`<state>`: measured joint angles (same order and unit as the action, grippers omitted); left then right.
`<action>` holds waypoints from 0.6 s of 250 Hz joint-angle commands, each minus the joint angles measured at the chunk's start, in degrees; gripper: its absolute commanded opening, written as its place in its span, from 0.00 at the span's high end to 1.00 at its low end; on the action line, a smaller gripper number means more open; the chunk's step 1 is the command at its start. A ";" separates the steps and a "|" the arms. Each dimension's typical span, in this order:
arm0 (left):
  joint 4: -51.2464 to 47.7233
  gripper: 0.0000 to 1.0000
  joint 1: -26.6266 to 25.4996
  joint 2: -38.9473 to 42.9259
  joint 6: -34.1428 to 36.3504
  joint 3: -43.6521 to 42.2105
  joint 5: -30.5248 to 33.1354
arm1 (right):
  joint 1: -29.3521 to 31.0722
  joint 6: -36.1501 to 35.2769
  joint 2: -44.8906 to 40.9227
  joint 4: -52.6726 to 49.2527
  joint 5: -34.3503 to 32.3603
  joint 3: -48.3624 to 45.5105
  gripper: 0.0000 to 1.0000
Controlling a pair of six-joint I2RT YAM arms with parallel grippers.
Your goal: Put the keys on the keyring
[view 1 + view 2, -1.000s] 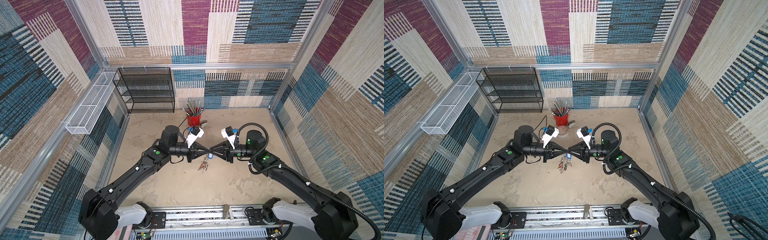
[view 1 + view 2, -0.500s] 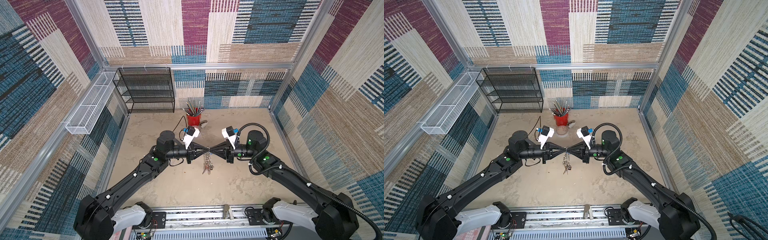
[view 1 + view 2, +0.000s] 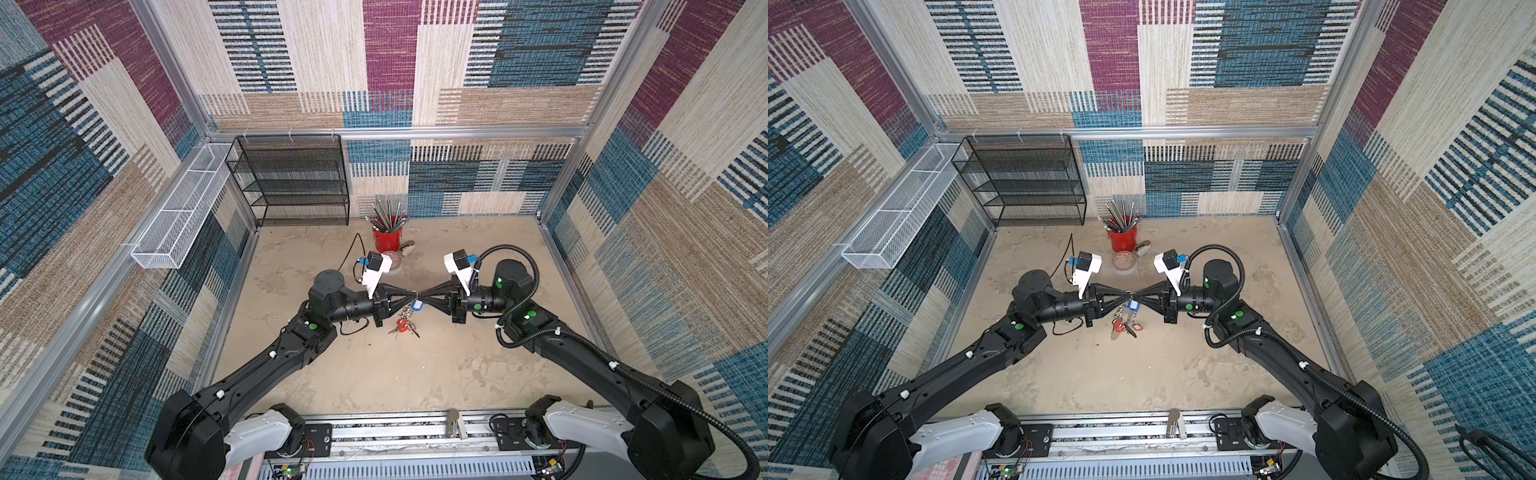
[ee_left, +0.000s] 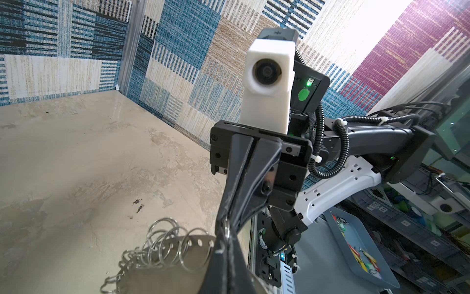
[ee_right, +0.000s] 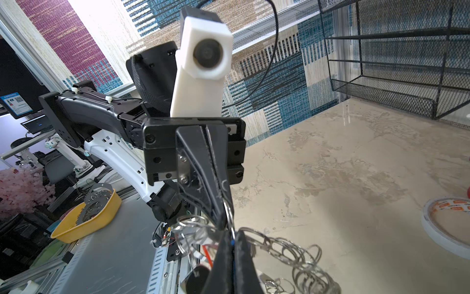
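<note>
Out over the middle of the beige surface the two arms meet tip to tip. The left pincer is clamped on a thin wire ring above the gray plate of the keyring, whose split rings fan out beside its tips. The right pincer has its jaws together against a thin wire ring at the same spot, though which ring I cannot tell. The keys dangle in a bunch under that meeting point, the blue tag uppermost and the red tag lower. Beyond them lie a tape roll and a red cup of pencils, with a black mesh shelf against the back wall.
</note>
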<state>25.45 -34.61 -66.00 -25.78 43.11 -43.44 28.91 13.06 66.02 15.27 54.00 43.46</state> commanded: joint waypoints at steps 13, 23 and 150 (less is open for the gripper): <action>15.14 1.00 -0.01 0.77 -4.10 -0.13 0.78 | 0.15 -0.57 1.52 -3.29 0.23 -0.32 0.80; 15.20 1.00 0.00 1.00 -4.10 -0.13 0.98 | 0.14 -0.60 1.76 -3.23 0.23 -0.39 0.80; 15.05 1.00 -0.02 1.07 -2.74 -1.54 1.18 | -3.05 1.87 -1.80 -4.07 -8.29 0.52 0.68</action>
<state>37.21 -34.65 -64.64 -28.69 41.98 -42.17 27.92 13.26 65.43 12.05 51.18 43.20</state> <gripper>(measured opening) 0.048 0.322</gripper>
